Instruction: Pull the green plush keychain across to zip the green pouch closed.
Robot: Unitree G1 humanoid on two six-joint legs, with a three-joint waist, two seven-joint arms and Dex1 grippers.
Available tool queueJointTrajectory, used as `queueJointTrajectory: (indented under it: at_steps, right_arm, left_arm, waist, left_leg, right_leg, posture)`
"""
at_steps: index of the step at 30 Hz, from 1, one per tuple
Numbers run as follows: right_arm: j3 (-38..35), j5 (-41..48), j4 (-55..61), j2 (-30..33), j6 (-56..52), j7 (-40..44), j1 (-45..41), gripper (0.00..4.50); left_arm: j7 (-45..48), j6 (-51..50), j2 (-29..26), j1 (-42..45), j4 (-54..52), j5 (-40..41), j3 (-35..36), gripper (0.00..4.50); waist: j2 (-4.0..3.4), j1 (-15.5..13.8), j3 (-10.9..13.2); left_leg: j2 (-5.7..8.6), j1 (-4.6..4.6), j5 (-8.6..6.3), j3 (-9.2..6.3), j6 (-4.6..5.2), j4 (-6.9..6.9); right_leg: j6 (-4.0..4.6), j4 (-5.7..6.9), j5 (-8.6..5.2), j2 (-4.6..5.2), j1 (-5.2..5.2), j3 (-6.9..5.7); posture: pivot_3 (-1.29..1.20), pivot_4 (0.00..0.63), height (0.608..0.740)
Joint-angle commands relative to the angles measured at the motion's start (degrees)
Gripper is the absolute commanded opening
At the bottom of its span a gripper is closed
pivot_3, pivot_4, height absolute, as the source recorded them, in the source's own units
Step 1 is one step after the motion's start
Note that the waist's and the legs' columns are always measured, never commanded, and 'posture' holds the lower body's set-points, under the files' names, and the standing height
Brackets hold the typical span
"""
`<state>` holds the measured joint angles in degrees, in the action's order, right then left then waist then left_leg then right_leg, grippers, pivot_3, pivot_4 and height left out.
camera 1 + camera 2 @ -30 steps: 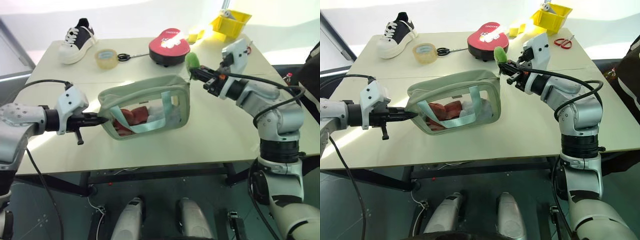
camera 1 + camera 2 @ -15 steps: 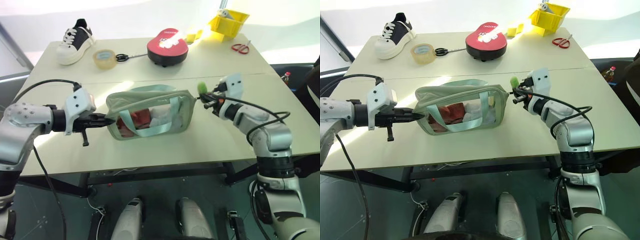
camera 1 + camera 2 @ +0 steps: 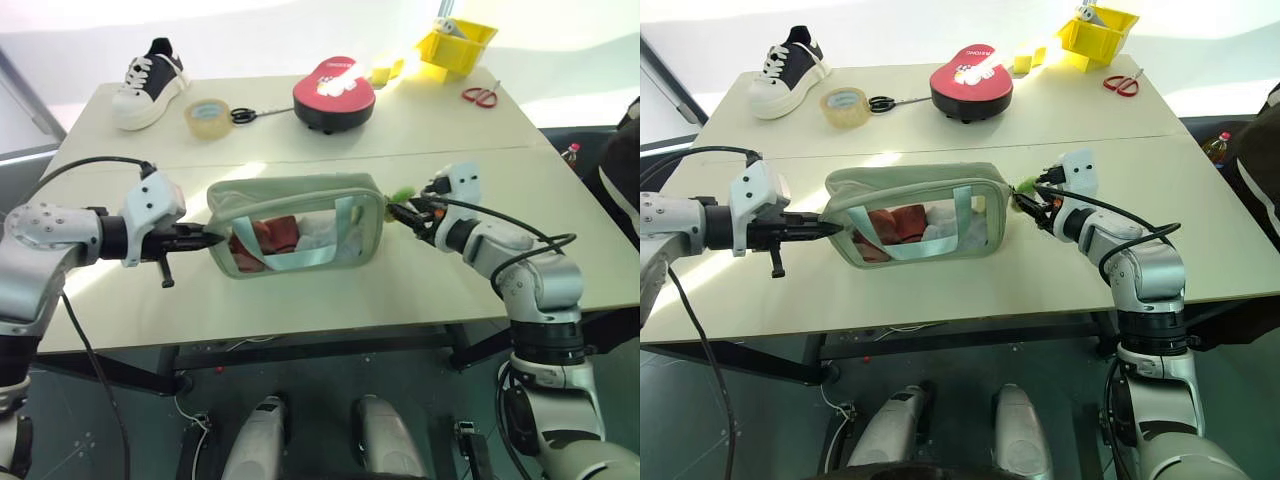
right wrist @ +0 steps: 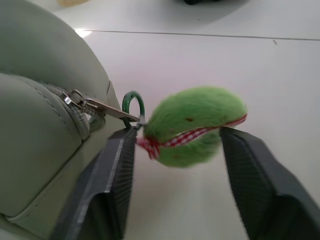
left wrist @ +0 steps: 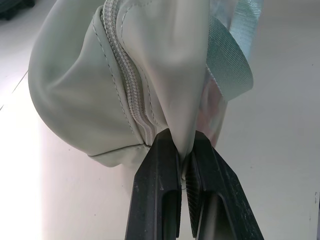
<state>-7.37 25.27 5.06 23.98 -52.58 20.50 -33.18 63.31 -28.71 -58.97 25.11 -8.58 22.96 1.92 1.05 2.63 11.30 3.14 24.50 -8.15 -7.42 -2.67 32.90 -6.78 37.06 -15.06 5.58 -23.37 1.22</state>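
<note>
One pouch, two grippers, keychain sitting loose at the right end

Left to right: the left gripper [image 3: 207, 238] is pinched tight on the end fabric of the one green pouch [image 3: 290, 215], which sits mid-table with its zipper run all the way over to the right end and red and white stuff showing through the clear window. At that right end is the single green plush keychain [image 4: 192, 125] with a red checked ribbon, hooked to the zipper pull by a small green ring; it lies between the fingers of the right gripper [image 3: 403, 212], which are spread apart. Along the back of the table [image 3: 450, 130]: one sneaker [image 3: 153, 70], one tape roll [image 3: 207, 115], two pairs of scissors (black [image 3: 250, 114], red [image 3: 479, 95]), one red oval case [image 3: 335, 91], one yellow bin [image 3: 458, 42].
</note>
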Motion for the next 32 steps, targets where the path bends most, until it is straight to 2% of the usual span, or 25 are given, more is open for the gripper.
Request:
queueJointTrajectory:
  at_steps: [1, 5, 7, 12, 15, 18, 21, 25, 32]
  right_arm:
    - [-0.71, 1.10, 1.61, -0.94, -0.60, -0.41, -1.93, 4.47]
    - [-0.35, 0.21, 0.94, -0.05, -0.07, 0.20, -1.70, 4.47]
    - [0.77, -0.96, 0.62, 2.91, 1.06, 2.63, -1.91, 4.47]
    - [3.97, -2.87, -0.58, 19.57, 8.94, 20.84, -3.92, 4.47]
    - [2.77, 0.70, -1.63, 26.51, 10.84, 31.90, -7.26, 4.47]
    - [3.49, 2.45, -1.35, 29.37, 11.67, 38.56, -9.28, 4.50]
    - [4.97, 2.59, -1.66, 28.83, 12.03, 40.80, -11.53, 4.50]
    - [6.06, 2.05, -2.93, 28.94, 13.19, 43.17, -13.68, 4.50]
    - [6.28, 1.75, -7.31, 28.86, 14.56, 46.61, -18.61, 4.50]
  left_arm:
    - [-0.22, -0.43, -1.38, 0.11, -0.30, -1.03, 1.68, 0.00]
    - [-0.26, -0.57, -1.42, 0.42, -0.38, -1.04, 1.64, 0.00]
    - [-0.16, -0.44, -1.52, 0.69, -0.08, -1.18, 1.63, 0.00]
    - [0.17, 0.22, -1.60, 2.01, 1.37, -1.23, 2.12, 0.00]
    - [-0.13, 0.41, -0.72, 3.41, 2.48, -0.35, 2.85, 0.00]
    - [-0.41, -1.31, 0.38, 4.88, 3.14, 1.64, 3.87, 1.06]
    - [-0.59, -3.13, 0.69, 6.15, 3.17, 2.68, 4.65, 2.50]
    - [1.35, -7.03, -2.21, 7.39, 2.96, 5.26, 7.07, 4.40]
    - [0.28, -6.52, -3.60, 12.42, 10.68, 4.99, 11.16, 4.48]
  waist:
    - [0.00, -0.03, 0.00]
    - [0.00, -0.14, 0.00]
    - [0.00, -0.13, 0.00]
    - [-0.13, -0.20, 0.10]
    - [-0.14, 0.02, 0.12]
    - [-0.13, 0.03, 0.11]
    - [-0.07, -0.09, 0.10]
    - [-0.08, -0.15, 0.12]
    - [-0.08, -0.15, 0.12]
  left_leg:
    - [0.00, 0.00, 0.00, 0.01, 0.00, 0.00]
    - [0.00, 0.01, 0.00, 0.01, 0.00, 0.00]
    - [0.00, 0.01, 0.00, 0.00, 0.00, 0.00]
    - [0.01, 0.06, -0.01, 0.06, 0.01, 0.01]
    - [-0.01, 0.05, -0.03, 0.12, 0.04, 0.01]
    - [-0.06, 0.05, -0.10, 0.16, 0.15, 0.01]
    - [-0.07, 0.06, -0.13, 0.16, 0.17, 0.01]
    - [-0.05, 0.13, -0.13, 0.16, 0.16, 0.04]
    - [-0.01, 0.29, -0.13, 0.16, 0.15, 0.09]
  right_leg:
    - [0.00, 0.00, 0.00, 0.00, 0.00, 0.00]
    - [0.01, -0.02, 0.00, 0.00, 0.00, 0.00]
    - [0.01, -0.02, 0.00, 0.00, 0.00, 0.00]
    - [0.01, -0.08, -0.02, 0.02, -0.01, 0.00]
    - [0.02, -0.10, -0.03, 0.03, -0.02, -0.01]
    - [0.04, -0.10, -0.05, 0.03, -0.04, 0.00]
    - [0.03, -0.13, -0.07, 0.03, -0.03, 0.00]
    - [0.04, -0.13, -0.06, 0.07, -0.07, 0.00]
    - [0.03, -0.15, -0.06, 0.07, -0.19, 0.00]
  posture:
    - [0.00, 0.150, 0.740]
    - [0.00, 0.150, 0.740]
    - [0.00, 0.150, 0.740]
    - [0.00, 0.150, 0.740]
    - [0.00, 0.150, 0.740]
    - [0.00, 0.150, 0.740]
    - [0.00, 0.150, 0.740]
    - [0.00, 0.150, 0.740]
    - [0.00, 0.150, 0.740]
